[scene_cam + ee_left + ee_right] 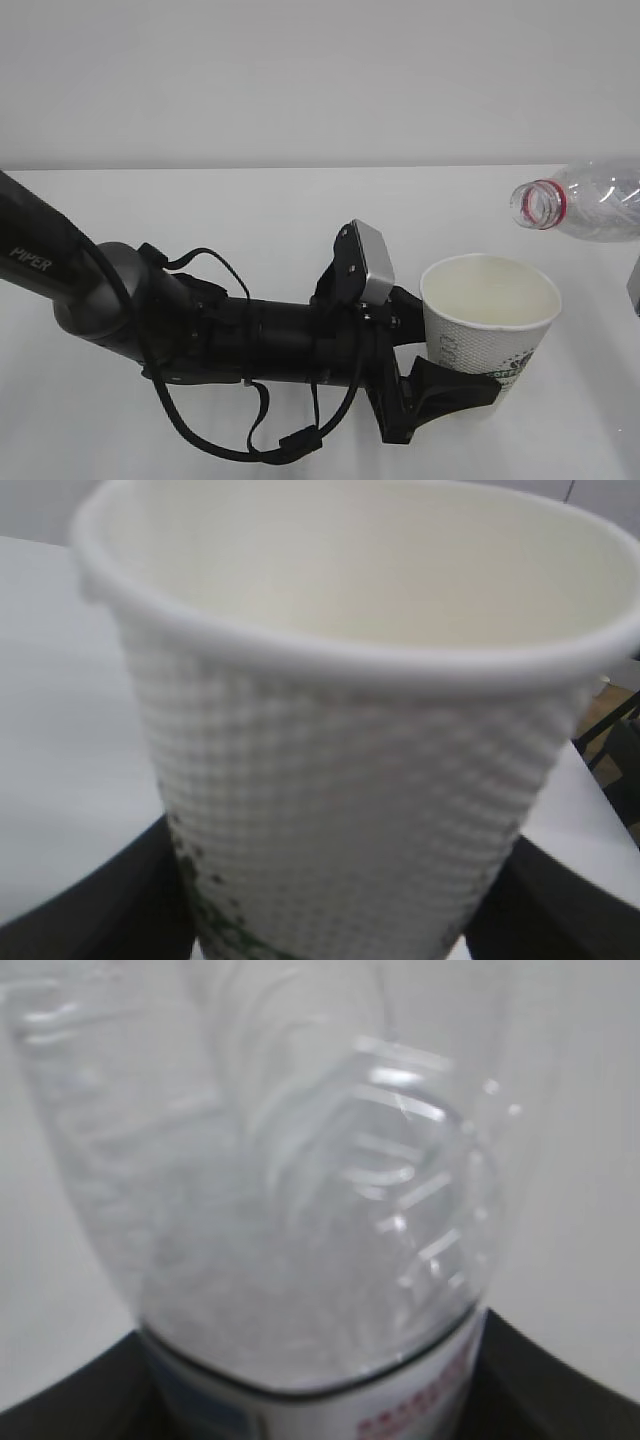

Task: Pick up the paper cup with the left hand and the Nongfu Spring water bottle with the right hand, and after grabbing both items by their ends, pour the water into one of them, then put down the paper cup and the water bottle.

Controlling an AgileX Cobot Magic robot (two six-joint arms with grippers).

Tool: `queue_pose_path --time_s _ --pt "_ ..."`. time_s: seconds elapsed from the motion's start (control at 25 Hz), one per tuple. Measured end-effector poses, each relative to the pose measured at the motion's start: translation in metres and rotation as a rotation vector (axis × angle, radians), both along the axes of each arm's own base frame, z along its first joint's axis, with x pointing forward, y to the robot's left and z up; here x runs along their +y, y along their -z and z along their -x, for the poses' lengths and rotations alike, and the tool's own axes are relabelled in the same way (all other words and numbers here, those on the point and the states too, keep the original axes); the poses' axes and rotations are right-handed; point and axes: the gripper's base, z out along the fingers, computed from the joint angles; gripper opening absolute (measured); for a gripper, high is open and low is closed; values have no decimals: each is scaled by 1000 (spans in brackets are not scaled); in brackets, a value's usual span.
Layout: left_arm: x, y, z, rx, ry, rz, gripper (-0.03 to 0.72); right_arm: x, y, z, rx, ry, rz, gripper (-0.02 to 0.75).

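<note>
While bare white table spreads behind it, the paper cup stands upright, pinched low by the left hand, whose arm reaches in level from the left. Tilted mouth-first toward the cup, the Nongfu Spring water bottle is cut off at the right edge; the right hand clamps it near its label.

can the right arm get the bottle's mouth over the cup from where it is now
Probably yes. The bottle, held by the right gripper, lies tilted with its open mouth just above and right of the cup, which the left gripper holds upright. Nothing stands between them.
</note>
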Motion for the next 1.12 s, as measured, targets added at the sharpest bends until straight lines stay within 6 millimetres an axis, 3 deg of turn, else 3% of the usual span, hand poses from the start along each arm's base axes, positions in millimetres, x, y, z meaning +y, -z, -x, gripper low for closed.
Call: queue_pose_path --time_s 1.12 --pt "0 0 0 1 0 0 524 0 -1 0 -13 -14 60 441"
